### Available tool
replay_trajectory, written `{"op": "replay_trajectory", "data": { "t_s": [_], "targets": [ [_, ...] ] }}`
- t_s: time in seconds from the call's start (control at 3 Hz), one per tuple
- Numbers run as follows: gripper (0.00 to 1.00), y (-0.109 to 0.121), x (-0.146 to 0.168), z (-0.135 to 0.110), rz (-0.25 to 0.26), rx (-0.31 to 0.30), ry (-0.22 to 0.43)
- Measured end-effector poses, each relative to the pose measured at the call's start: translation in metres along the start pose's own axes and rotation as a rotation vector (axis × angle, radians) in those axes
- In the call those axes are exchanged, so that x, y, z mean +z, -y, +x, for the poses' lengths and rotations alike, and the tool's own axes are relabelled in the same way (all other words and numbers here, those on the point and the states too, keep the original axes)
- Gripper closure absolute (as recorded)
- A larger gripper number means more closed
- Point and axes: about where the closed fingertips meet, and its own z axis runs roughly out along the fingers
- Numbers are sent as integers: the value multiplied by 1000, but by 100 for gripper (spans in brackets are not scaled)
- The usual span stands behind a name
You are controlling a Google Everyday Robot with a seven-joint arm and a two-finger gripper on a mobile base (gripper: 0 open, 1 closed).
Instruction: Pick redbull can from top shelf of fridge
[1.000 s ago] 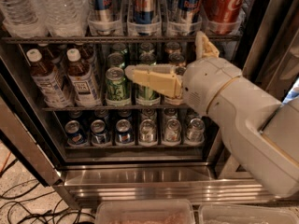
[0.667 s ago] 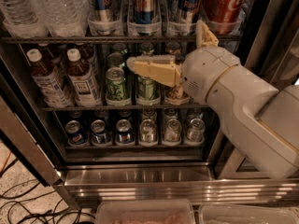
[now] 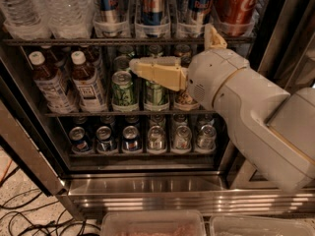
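Observation:
Three redbull cans, blue and silver, stand in clear guides on the top shelf (image 3: 74, 42) of the fridge (image 3: 147, 186): one at the left (image 3: 111, 4), one in the middle (image 3: 152, 4), one at the right (image 3: 195, 5). Their tops are cut off by the frame's upper edge. My gripper (image 3: 140, 69), cream-coloured, points left in front of the middle shelf. It sits just below the top shelf, under the middle and right redbull cans, and holds nothing that I can see. My white arm (image 3: 246, 107) comes in from the lower right.
A red Coca-Cola can (image 3: 236, 4) stands right of the redbull cans. Water bottles (image 3: 44, 6) fill the top left. Tea bottles (image 3: 86, 80) and green cans (image 3: 123, 90) are on the middle shelf, with several small cans (image 3: 132, 137) below. Plastic bins (image 3: 152, 224) and cables (image 3: 24, 215) lie on the floor.
My gripper and arm have risen a little, still just under the top shelf.

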Motion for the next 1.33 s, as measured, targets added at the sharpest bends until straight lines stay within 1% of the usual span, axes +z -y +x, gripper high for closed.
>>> {"op": "replay_trajectory", "data": {
  "t_s": [0.33,0.67,1.0,1.33],
  "targets": [
    [0,0,0,0,0,0,0],
    [0,-3,1,0,-15,5,5],
    [0,8,-8,-6,-100,-12,-10],
    [0,8,-8,-6,-100,-12,-10]
  ]
}}
